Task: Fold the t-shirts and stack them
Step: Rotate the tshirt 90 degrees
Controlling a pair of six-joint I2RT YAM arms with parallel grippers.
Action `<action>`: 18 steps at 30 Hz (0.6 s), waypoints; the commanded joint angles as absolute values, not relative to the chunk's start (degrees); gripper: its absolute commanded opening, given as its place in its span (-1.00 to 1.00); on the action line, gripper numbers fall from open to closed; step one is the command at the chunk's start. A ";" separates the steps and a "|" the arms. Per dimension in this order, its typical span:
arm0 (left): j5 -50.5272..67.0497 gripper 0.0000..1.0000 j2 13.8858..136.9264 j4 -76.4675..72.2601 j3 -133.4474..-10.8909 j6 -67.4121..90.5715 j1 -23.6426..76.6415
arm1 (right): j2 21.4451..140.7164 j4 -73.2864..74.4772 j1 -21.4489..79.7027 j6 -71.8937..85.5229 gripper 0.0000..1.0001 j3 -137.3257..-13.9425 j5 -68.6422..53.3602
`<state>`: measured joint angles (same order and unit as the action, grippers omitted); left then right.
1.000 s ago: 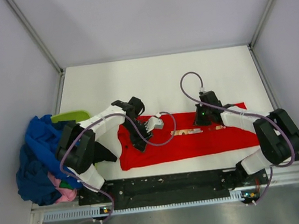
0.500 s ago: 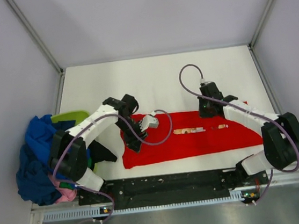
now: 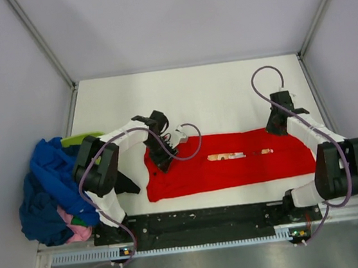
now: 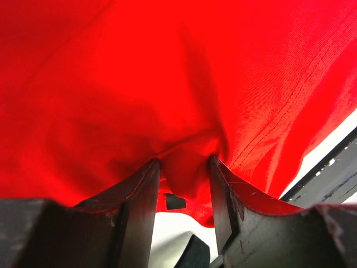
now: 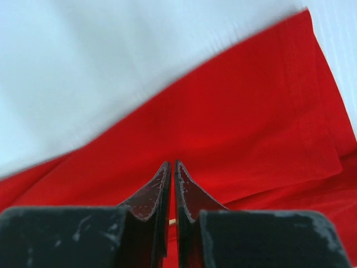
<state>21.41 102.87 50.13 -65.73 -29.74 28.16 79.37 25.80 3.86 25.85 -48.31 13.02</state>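
One red t-shirt [image 3: 235,169] lies on the white table [image 3: 194,93] as a long strip running left to right, with a thin line of tan print [image 3: 227,156] showing along its middle. My left gripper [image 3: 162,154] is pressed onto the strip's left end. In the left wrist view it [image 4: 183,162] stands partly open, a hump of red cloth [image 4: 167,84] bulging between its fingers. My right gripper [image 3: 277,125] hovers over the strip's far right corner. The right wrist view shows that gripper [image 5: 172,163] shut and empty above the red cloth [image 5: 234,123].
Other t-shirts sit heaped in a lime-green bin off the table's left edge: royal blue and navy [image 3: 46,188], pink [image 3: 77,233], dark green. A black one [image 3: 125,184] lies beside the left arm's base. Grey walls and metal posts close in the table. The black base rail [image 3: 202,222] runs along the near edge.
My right gripper has slid right along the shirt's far edge, from its middle to its right corner. The left gripper shifted slightly on the left end and its jaws widened a little.
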 commanded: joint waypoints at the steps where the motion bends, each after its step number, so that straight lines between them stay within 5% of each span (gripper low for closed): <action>1: 11.01 -0.07 106.43 45.62 -65.39 -28.13 27.51 | 82.35 26.98 0.53 28.56 -0.91 -46.50 11.35; 4: 13.35 -0.07 110.37 50.69 -71.25 -28.39 24.62 | 82.27 26.90 0.62 27.78 -0.91 -46.67 9.32; 8: 0.55 -0.04 112.58 46.59 -78.55 -25.93 21.81 | 81.39 27.07 0.62 26.20 -0.89 -47.46 6.34; 18: -18.70 0.04 134.72 50.89 -120.64 -27.42 15.21 | 79.37 31.54 5.62 21.45 -0.64 -51.85 1.57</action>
<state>-6.68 128.81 51.94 -108.25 -26.79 17.10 82.74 29.43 2.57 24.29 -47.09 2.46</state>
